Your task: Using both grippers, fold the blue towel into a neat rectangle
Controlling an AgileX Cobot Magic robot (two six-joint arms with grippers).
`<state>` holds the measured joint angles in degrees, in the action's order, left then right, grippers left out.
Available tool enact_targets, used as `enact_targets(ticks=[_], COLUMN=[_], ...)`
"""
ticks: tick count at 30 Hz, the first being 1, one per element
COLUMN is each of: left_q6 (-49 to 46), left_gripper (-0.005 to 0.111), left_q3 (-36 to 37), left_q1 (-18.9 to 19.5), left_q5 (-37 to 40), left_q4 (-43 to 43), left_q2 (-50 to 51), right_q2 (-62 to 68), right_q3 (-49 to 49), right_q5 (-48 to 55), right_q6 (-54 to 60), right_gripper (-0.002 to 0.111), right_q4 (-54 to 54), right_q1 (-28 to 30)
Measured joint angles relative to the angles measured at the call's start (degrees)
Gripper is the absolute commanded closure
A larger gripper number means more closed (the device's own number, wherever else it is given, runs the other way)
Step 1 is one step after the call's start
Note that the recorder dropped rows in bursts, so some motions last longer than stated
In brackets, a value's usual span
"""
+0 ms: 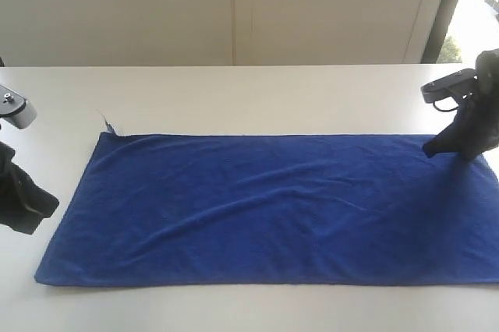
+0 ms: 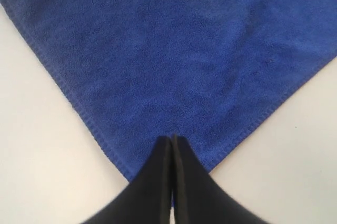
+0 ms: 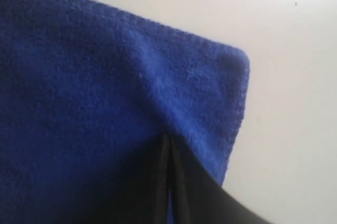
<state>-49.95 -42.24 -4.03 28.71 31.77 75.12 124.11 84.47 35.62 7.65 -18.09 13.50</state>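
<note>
— Left pincer (image 1: pixel 51 203): state to be entered?

— Jaws are seen pressed together, the black fingers (image 2: pixel 158 166) meeting at the tips; entered as closed. It is placed at the left short edge of the blue towel (image 1: pixel 265 207), with the tips over a corner of the cloth in the wrist view. No cloth is pinched.

— Towel: location?

— Laid out flat as a long rectangle across the white bench (image 1: pixel 257 90), lightly rippled; its right end is cut off by the frame. A loose thread (image 1: pixel 104 119) is noted at the far left corner.

— Right pincer (image 1: pixel 429 147)?

— Jaws likewise closed, set at the towel's far right corner, where a ridge of cloth is seen running to the tips. A grip cannot be confirmed.
</note>
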Motion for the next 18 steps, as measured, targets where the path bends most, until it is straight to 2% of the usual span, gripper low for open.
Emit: enact_targets(ticks=[6, 10, 13, 18], left_q6=[0.0, 0.0, 0.0, 0.0], left_gripper=[0.107, 0.107, 0.107, 0.107], left_q3=[0.0, 0.0, -0.6, -2.2], left_q1=[0.0, 0.0, 0.0, 0.0], left_q5=[0.4, 0.6, 0.7, 4.2], left_q4=[0.0, 1.1, 3.7, 6.3], left_q2=[0.0, 0.0, 0.0, 0.0], right_q2=[-7.9, -14.4, -16.6, -16.9], right_q3=[0.0, 0.0, -0.2, -3.5], right_q5=[7.8, 14.3, 17.9, 20.4], right_q6=[1.8, 7.9, 13.1, 19.0], right_gripper=[0.108, 0.107, 0.100, 0.079], right_q4=[6.8, 15.7, 25.7, 32.8], right_q1=[0.4, 3.0, 6.7, 13.3])
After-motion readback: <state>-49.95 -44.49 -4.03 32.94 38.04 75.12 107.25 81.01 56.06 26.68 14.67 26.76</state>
